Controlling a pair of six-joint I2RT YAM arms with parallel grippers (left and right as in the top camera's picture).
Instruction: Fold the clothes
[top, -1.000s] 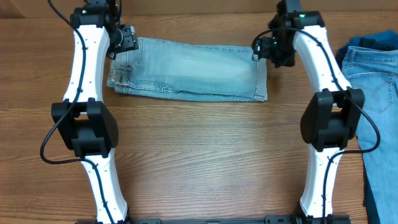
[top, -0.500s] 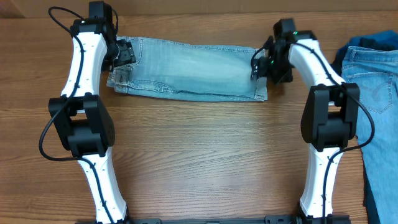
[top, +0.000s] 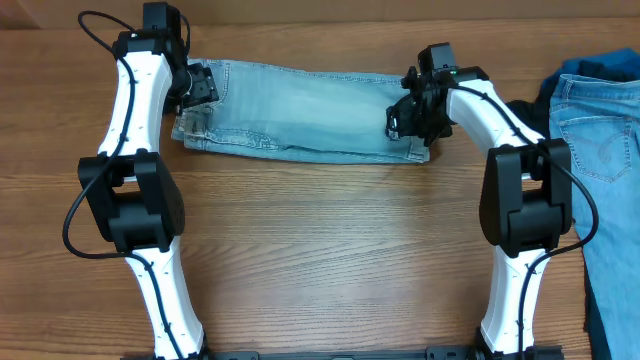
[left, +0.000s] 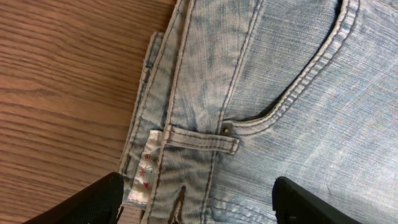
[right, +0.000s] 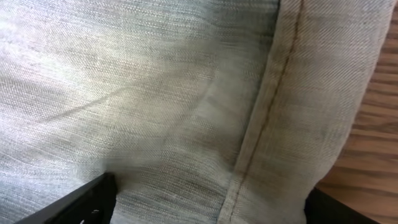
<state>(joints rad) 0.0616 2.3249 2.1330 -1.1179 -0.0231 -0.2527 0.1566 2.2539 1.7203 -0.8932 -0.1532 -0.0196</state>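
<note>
Wooden table (top: 330, 260) shows us, from the left, our left gripper (top: 200, 86) spread wide over the waistband of the pale denim shorts (top: 310, 120), which lie flat near the far edge, then our right gripper (top: 403, 118), also released, above the cuffed hem, and blue jeans (top: 600, 120) heaped far right

Overhead cam looks straight down on whole desk (top: 320, 250). Left wrist cam, v. close, looks past left fingers (left: 87, 202) onto shorts (left: 280, 93) waistband. Right wrist cam, closer, looks past right fingers (right: 74, 205) onto cuff (right: 311, 93). Overhead shares both patches.
</note>
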